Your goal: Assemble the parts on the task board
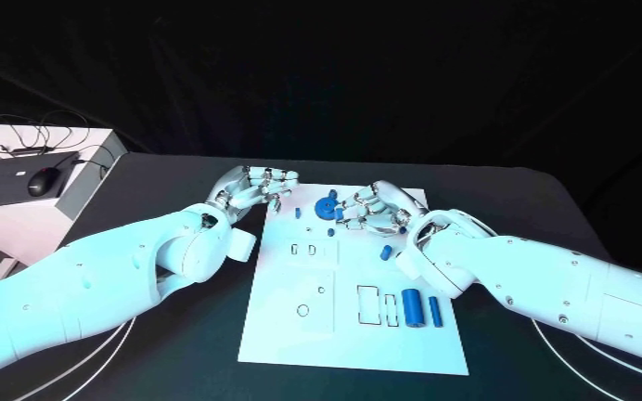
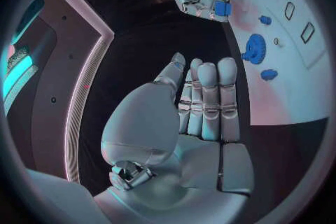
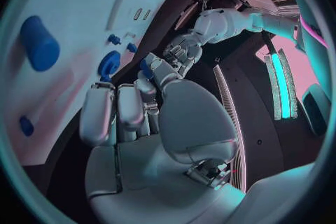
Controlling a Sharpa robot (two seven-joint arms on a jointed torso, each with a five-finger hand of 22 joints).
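One blue gear sits at the task board's far end on the desk. Right hand pinches a small blue part beside it; left hand hovers released. Lower the part squarely, no tilt.

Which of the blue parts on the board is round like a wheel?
The blue gear at the far end of the task board, beside the right hand. The other blue parts are plain pegs or cylinders.
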